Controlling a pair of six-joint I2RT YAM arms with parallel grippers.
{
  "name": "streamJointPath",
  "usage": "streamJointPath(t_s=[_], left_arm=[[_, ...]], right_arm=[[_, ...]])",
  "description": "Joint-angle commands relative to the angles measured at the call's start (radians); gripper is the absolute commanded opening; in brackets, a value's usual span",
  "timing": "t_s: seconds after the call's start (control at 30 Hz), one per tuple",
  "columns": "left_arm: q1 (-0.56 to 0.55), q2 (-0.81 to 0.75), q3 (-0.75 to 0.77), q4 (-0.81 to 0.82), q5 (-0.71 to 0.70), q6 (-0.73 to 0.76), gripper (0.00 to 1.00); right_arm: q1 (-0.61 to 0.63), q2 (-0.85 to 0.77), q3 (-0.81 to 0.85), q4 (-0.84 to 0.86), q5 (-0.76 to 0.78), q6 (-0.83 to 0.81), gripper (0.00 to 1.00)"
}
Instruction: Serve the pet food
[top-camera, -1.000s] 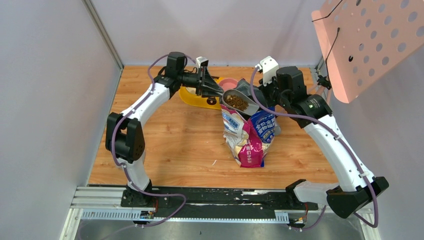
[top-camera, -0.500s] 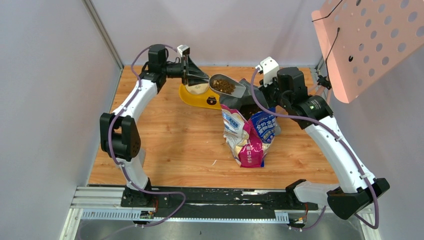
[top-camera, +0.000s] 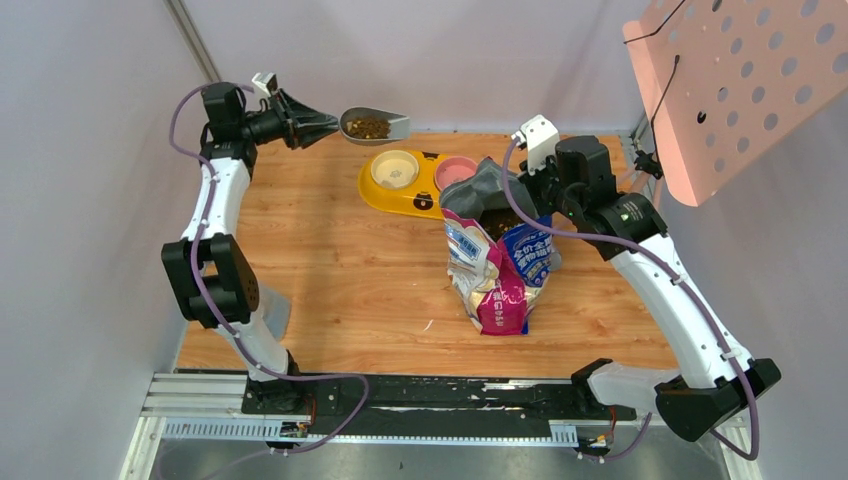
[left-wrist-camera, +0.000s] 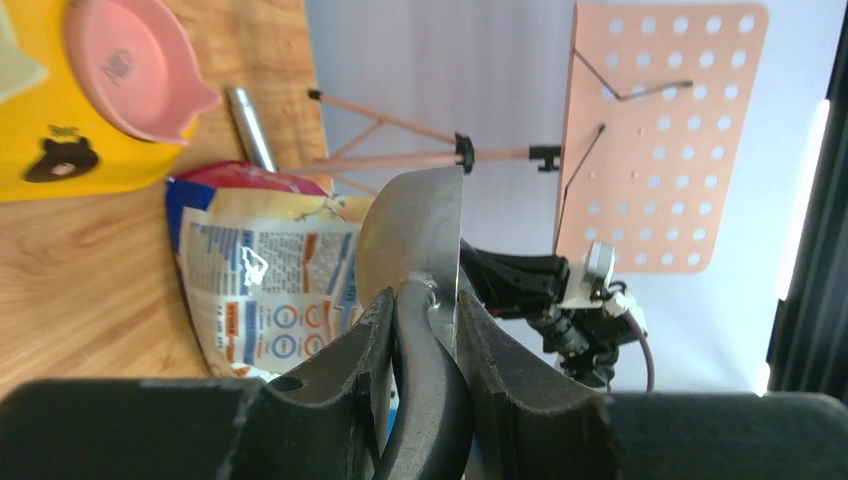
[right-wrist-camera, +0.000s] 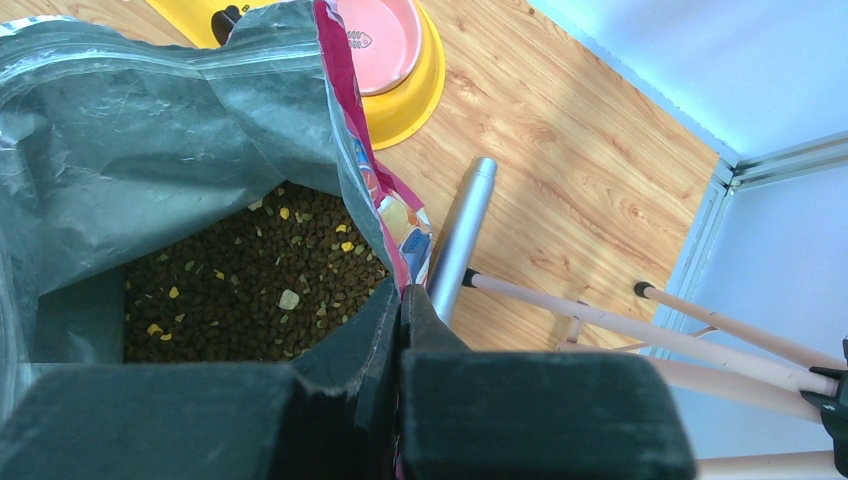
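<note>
My left gripper (top-camera: 312, 123) is shut on the handle (left-wrist-camera: 430, 380) of a grey metal scoop (top-camera: 378, 125), held high at the back left. The scoop carries a heap of the pet food (top-camera: 368, 128), brown kibble. It hangs up and behind the cream bowl (top-camera: 393, 168) of a yellow double feeder (top-camera: 412, 203), with a pink bowl (top-camera: 455, 172) beside that. My right gripper (right-wrist-camera: 400, 295) is shut on the rim of the printed bag (top-camera: 497, 270), holding its mouth open. More kibble (right-wrist-camera: 250, 290) lies inside the bag.
A pink perforated board (top-camera: 735, 80) on a wooden stand (right-wrist-camera: 620, 325) leans in at the back right, with a silver tube (right-wrist-camera: 465, 225) on the floor by the bag. Grey walls close the left and back sides.
The left arm has lifted the filled scoop out of the bag mouth and swung it up and back to the left, past the feeder. The right arm and the bag have stayed put.
</note>
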Motion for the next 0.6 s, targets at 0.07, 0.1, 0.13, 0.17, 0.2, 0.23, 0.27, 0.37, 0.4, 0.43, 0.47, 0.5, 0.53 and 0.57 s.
streamJointPath(t_s=[0.07,0.1,0.13,0.17,0.2,0.23,0.27,0.37,0.4,0.43,0.47,0.5,0.53,0.57], left_arm=[[0.028,0.011,0.022,0.009,-0.058,0.086,0.0],[0.03,0.023,0.03,0.002,-0.067,0.115,0.0],[0.03,0.028,0.04,-0.028,-0.093,0.138,0.0],[0.031,0.04,0.044,-0.043,-0.105,0.18,0.0],[0.031,0.048,0.052,-0.072,-0.125,0.201,0.0],[0.033,0.063,0.055,-0.086,-0.135,0.237,0.0],[0.034,0.074,0.053,-0.104,-0.16,0.251,0.0],[0.041,0.086,0.027,-0.082,-0.208,0.28,0.0],[0.043,0.096,0.017,-0.066,-0.225,0.28,0.0],[0.044,0.105,0.016,-0.062,-0.23,0.283,0.0],[0.044,0.123,0.021,-0.067,-0.236,0.298,0.0],[0.044,0.133,0.025,-0.072,-0.244,0.307,0.0],[0.044,0.15,0.036,-0.088,-0.252,0.339,0.0],[0.044,0.158,0.042,-0.094,-0.273,0.358,0.0]], right_arm=[[-0.001,-0.043,0.005,0.083,0.006,-0.007,0.0],[-0.001,-0.043,0.004,0.084,0.005,-0.008,0.0],[-0.001,-0.044,0.004,0.084,0.006,-0.008,0.0],[-0.001,-0.044,0.003,0.084,0.006,-0.008,0.0],[-0.001,-0.044,0.002,0.084,0.008,-0.007,0.0],[-0.001,-0.046,0.001,0.083,0.012,-0.009,0.0],[-0.001,-0.048,0.0,0.082,0.011,-0.009,0.0],[-0.001,-0.053,-0.006,0.077,0.015,-0.012,0.0],[-0.001,-0.053,-0.007,0.074,0.014,-0.014,0.0],[-0.001,-0.054,-0.006,0.071,0.016,-0.014,0.0],[-0.001,-0.052,-0.006,0.067,0.016,-0.014,0.0],[-0.001,-0.052,-0.004,0.064,0.016,-0.014,0.0],[-0.001,-0.051,-0.004,0.062,0.015,-0.015,0.0],[-0.001,-0.051,-0.005,0.062,0.014,-0.017,0.0]])
